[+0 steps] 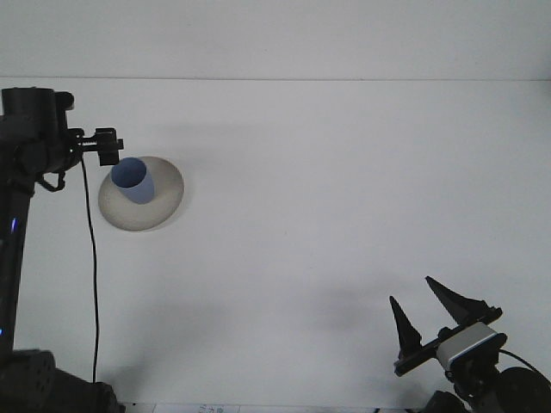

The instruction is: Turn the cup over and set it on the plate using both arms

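While the blue cup (134,180) stands mouth-up on the beige plate (164,202) at the counter's (327,189) left, the left gripper (107,146) is raised high above the plate, apart from the cup; can't tell how its fingers stand. Right gripper (428,311) at bottom right, spread wide, holding nothing.

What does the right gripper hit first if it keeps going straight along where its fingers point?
Probably nothing: the right gripper points up and away over bare table. The cup and plate sit far left, off that line. Depth is uncertain from one view.
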